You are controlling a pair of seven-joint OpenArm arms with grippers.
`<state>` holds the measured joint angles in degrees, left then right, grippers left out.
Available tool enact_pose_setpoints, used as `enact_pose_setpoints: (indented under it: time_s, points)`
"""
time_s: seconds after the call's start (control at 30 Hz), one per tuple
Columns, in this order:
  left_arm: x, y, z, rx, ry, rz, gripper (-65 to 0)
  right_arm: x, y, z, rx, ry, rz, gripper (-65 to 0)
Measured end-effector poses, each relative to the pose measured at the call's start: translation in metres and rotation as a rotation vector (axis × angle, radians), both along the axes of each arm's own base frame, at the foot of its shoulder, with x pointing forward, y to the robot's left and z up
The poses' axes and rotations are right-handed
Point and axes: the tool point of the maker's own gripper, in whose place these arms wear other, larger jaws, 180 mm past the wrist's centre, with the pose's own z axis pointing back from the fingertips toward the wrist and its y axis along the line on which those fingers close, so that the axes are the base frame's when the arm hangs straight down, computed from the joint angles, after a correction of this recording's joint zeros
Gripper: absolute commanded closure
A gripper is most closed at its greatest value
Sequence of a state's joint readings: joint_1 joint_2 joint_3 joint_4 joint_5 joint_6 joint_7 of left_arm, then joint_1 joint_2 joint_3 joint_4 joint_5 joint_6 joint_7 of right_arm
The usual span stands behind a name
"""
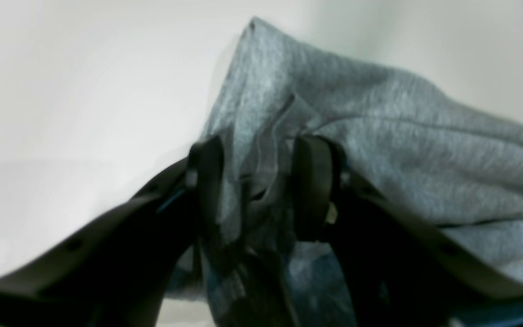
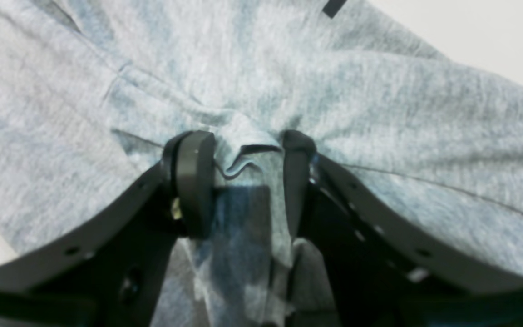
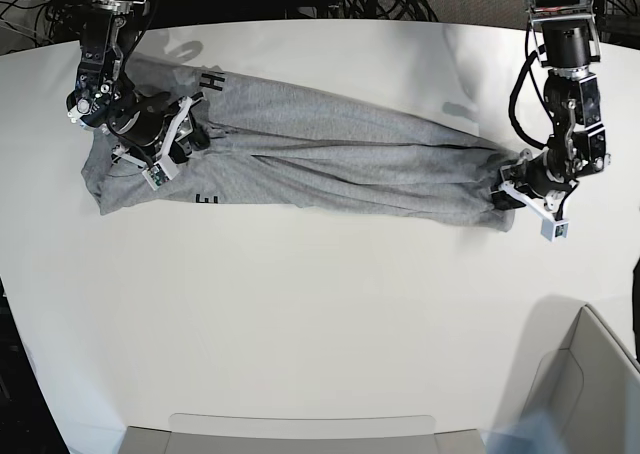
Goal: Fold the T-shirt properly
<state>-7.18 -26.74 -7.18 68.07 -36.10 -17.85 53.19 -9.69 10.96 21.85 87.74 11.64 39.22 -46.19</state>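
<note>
While the shirt (image 3: 320, 164) lay stretched in a long bunched band across the upper part of the base view, from upper left to mid right, each arm met one end of it. It rested on a white table (image 3: 300, 304). Black letters showed near the left end, one at the shirt's top edge, another at its lower edge.

L gripper (image 3: 512, 187) sat at the shirt's right end in the base view. In the L wrist view its jaws stood spread w/ a rumpled fold of grey cloth between them (image 1: 254, 181); the cloth rose to a peak toward the frame's top centre. Whether the fingers (image 1: 313, 186) actually pressed the fabric, can't tell; the view was blurred.

R gripper (image 3: 172, 139) was over the shirt's left end, upper left of the base view. In the R wrist view the jaws were also apart (image 2: 248, 175), w/ a small puckered ridge of cloth between the fingers (image 2: 193, 177); the shirt filled nearly the whole frame. A grey bin (image 3: 590, 394) sat lower right.
</note>
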Motion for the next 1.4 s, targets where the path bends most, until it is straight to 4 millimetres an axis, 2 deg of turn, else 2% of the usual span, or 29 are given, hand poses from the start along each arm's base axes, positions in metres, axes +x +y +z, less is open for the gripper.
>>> enact_pose_setpoints:
  time_s: [0.17,0.23,0.33,0.63,0.8,0.87,1.0,1.07,1.13,1.23,1.4]
  points:
    - [0.004,-0.001,0.010,0.032,-0.029,-0.014,-26.6,0.000,-0.001,0.000,-0.002,0.002,0.000,-24.9]
    - [-0.001,0.001,0.015,0.059,-0.007,-0.037,-26.6,-0.001,-0.001,-0.001,-0.001,0.002,0.000,-24.9]
    - [-0.002,0.013,0.019,0.096,-0.005,-0.029,-26.6,-0.001,0.000,-0.001,0.001,0.001,0.000,-24.9]
    - [-0.003,0.030,-0.003,0.068,-0.006,0.036,-26.6,0.000,-0.001,-0.001,-0.002,0.003,0.001,-24.9]
    - [-0.003,0.029,-0.002,0.064,-0.012,0.035,-26.6,0.000,-0.001,0.000,-0.002,0.002,0.001,-24.9]
    - [-0.006,0.019,0.000,0.058,0.010,-0.036,-25.6,0.000,-0.001,0.000,-0.002,0.002,0.001,-24.9]
    - [-0.018,-0.027,0.001,-0.035,-0.007,-0.284,-20.5,0.000,-0.001,0.000,-0.002,0.002,0.001,-24.9]
    - [-0.019,-0.038,0.001,-0.082,-0.024,-0.312,-18.2,0.000,-0.001,0.000,-0.001,0.001,0.001,-24.9]
    - [-0.021,-0.040,-0.001,-0.094,-0.020,-0.317,-14.2,0.000,-0.001,0.000,-0.002,0.002,0.001,-24.9]
    - [-0.022,-0.038,-0.003,-0.100,-0.014,-0.310,-0.4,0.000,-0.001,0.000,-0.002,0.002,0.000,-24.9]
    - [-0.022,-0.040,-0.003,-0.100,-0.013,-0.325,0.0,0.000,-0.001,0.000,-0.002,0.002,0.000,-24.9]
